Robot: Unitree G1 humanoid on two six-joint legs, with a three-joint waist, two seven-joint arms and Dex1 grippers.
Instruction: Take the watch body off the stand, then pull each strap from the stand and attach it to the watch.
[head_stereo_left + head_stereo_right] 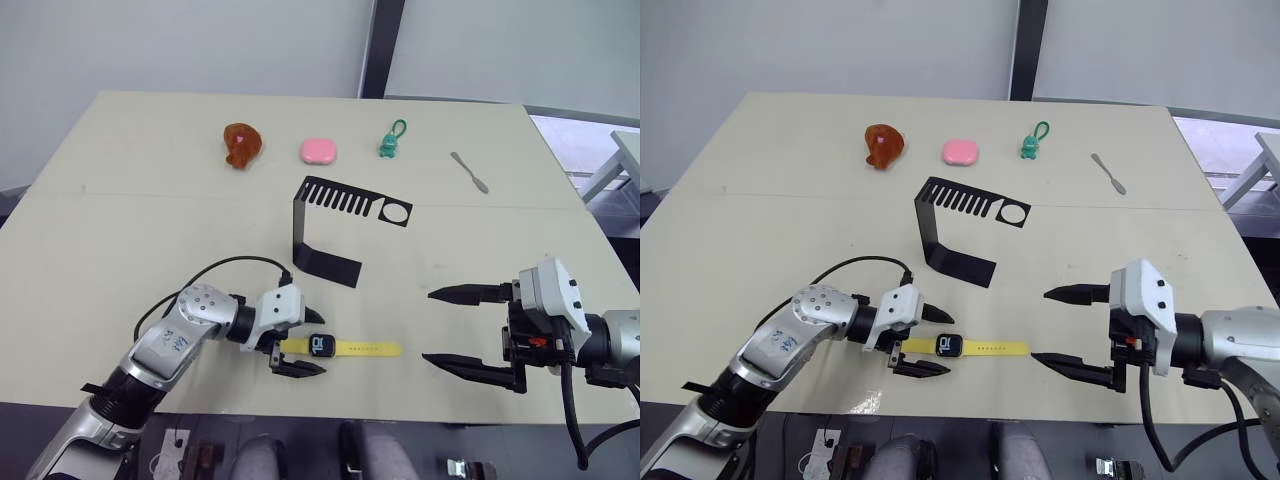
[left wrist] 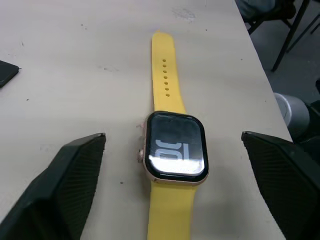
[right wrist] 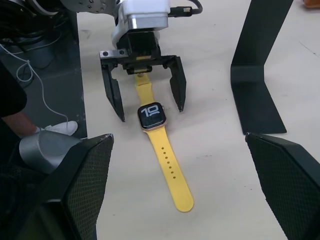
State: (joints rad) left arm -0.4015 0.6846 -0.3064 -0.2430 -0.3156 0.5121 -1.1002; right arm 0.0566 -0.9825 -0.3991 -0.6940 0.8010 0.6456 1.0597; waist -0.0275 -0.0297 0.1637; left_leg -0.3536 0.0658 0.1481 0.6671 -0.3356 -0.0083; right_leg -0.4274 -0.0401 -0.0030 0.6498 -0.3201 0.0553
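On the desk (image 1: 120, 220) I count one watch body (image 1: 321, 345), two straps, one stand (image 1: 330, 225) and four small other things. The four lie in a row near the far edge: one brown toy (image 1: 243, 145), one pink block (image 1: 318, 151), one green keychain figure (image 1: 391, 143) and one small grey spatula (image 1: 469, 172).

The watch body is a small black square with rounded corners, a pale golden rim and white digits on its face. It lies flat on the desk, near the front edge, in front of the stand and well apart from it. Both yellow straps are joined to it in one straight line: the long strap (image 1: 368, 348), with a row of small holes, goes toward the right gripper, and the short strap (image 1: 294, 346) goes toward the left gripper.

The stand is black and thin, with a flat foot on the desk, an upright back and a top arm with comb slots and a round ring at its end. Nothing hangs on it.

The left gripper (image 1: 304, 343) has its jaws spread wide, one on each side of the short strap beside the watch body, not touching it. The right gripper (image 1: 448, 327) is further right, apart from the long strap's end, with its jaws also spread wide and holding nothing.

The desk is pale beige, with a seam across the middle. Behind it is a light grey wall with one dark vertical post (image 1: 380, 45)
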